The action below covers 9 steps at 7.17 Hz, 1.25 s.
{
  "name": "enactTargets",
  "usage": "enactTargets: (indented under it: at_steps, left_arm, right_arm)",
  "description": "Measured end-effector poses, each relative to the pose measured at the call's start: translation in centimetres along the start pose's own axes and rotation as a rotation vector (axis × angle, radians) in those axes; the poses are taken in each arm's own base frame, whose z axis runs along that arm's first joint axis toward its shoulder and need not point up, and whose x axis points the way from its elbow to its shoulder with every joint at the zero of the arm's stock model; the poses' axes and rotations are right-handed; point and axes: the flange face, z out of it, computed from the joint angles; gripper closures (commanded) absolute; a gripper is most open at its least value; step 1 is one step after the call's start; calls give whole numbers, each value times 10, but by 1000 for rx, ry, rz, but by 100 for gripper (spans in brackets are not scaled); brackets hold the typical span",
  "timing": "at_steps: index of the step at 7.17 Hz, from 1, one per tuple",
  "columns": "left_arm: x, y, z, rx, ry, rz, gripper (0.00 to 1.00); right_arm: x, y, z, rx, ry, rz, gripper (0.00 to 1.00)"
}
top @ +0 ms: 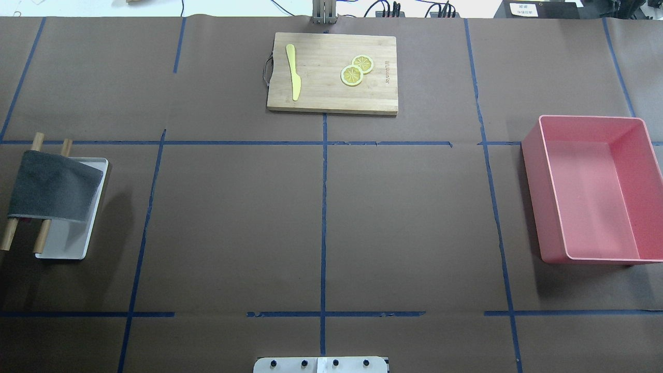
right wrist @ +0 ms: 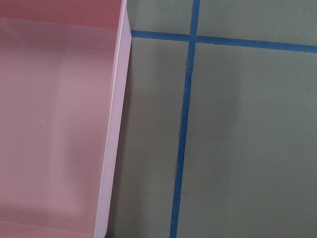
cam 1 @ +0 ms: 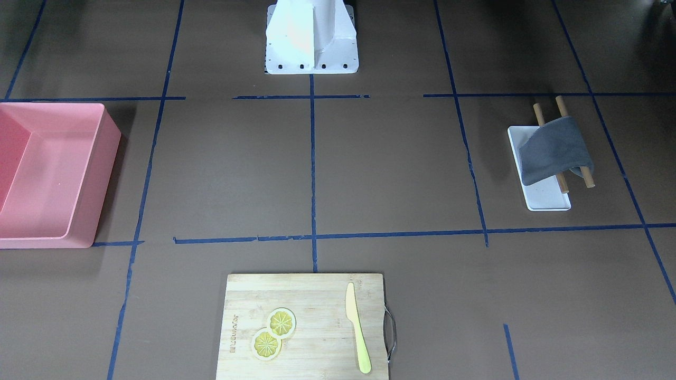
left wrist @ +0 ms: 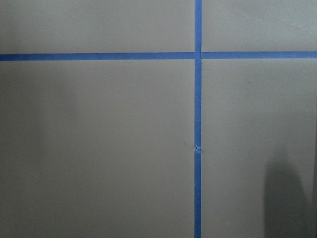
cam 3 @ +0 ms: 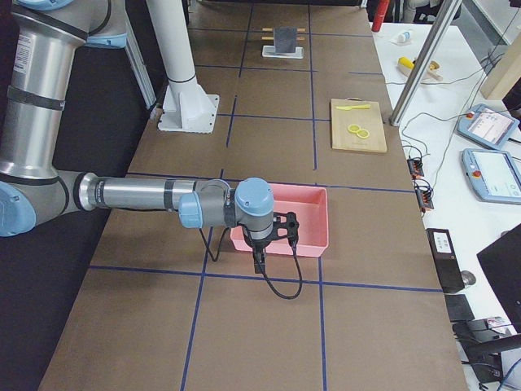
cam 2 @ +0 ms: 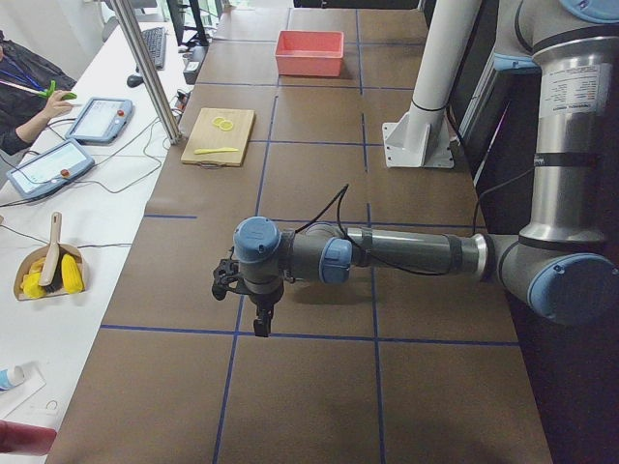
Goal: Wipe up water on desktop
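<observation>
One grey cloth (top: 54, 186) over two rods (top: 41, 237)

- soft, even light from above; the brown tabletop (top: 233, 217) looks matte.
- the pink bin (top: 538, 197) and grey cloth (top: 52, 191) cast soft-edged shadows beside them.
- the white robot base (cam 1: 311, 37) is blown out in the front-facing view.
- both wrist views are dimmer and soft; the right has a greenish cast, the left a shadow at lower right.
</observation>
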Motion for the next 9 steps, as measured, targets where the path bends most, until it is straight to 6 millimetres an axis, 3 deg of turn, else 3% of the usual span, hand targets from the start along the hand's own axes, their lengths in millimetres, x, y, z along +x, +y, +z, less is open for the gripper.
enactTargets:
  at_steps: [2,4,7,9]
  left_arm:
    - [8,-11,-3,24,3,29,0]
    - [38,-26,-4,90,19,108,0]
    - [127,-33,31,123,96,67,0]
    - [177,-26,39,109,133,49,0]
  right_arm:
    - [-1,-1,-1,2,-1,0,0]
    - [-2,-1,-1,3,-1,0,0]
    - [-2,0,-1,2,-3,1,0]
    - [-2,0,-1,1,-4,2,0]
